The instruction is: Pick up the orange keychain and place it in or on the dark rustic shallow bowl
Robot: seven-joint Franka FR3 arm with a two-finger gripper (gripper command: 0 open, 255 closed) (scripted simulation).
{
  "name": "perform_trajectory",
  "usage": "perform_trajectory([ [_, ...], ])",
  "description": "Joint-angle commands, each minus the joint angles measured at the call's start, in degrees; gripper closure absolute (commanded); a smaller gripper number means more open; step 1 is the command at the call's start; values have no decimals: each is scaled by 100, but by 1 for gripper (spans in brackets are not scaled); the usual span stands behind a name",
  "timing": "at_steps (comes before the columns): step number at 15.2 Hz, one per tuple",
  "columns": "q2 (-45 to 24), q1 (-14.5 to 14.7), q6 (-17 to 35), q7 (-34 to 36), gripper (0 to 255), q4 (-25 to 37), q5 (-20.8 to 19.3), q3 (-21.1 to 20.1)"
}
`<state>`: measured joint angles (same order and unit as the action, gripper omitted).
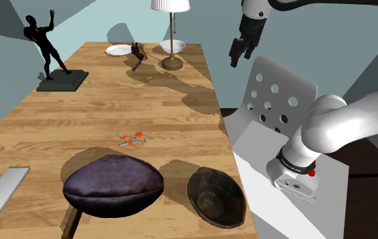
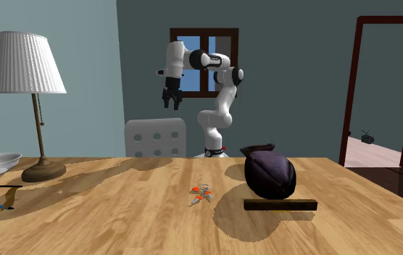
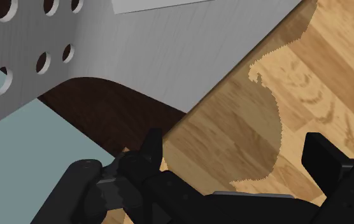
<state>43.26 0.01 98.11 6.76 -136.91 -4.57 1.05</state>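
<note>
Hanging high, well away from the dark bowl (image 1: pixel 215 197), the gripper (image 1: pixel 242 60) stood open and empty. The orange keychain (image 1: pixel 133 139) lay near that bowl. Small and flat, it might slip a shallow pinch.

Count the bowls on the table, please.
2: a dark bowl beside the stand, and a white bowl just behind the lamp. The flat white dish left of it in the shoulder view looks like a plate.
</note>
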Motion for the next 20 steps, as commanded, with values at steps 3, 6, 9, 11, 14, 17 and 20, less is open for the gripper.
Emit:
perform_trajectory([
  [3, -292, 101, 211, 117, 0, 45, 97, -145],
  [6, -757, 242, 514, 286, 0, 157, 222, -359],
  [9, -1251, 371, 796, 449, 0, 322, 320, -570],
  [11, -1593, 447, 969, 556, 0, 461, 368, -711],
  [14, -2122, 554, 1203, 719, 0, 712, 409, -916],
  [17, -2667, 654, 1402, 887, 0, 1015, 409, -1115],
  [20, -3227, 752, 1563, 1062, 0, 1367, 366, -1304],
])
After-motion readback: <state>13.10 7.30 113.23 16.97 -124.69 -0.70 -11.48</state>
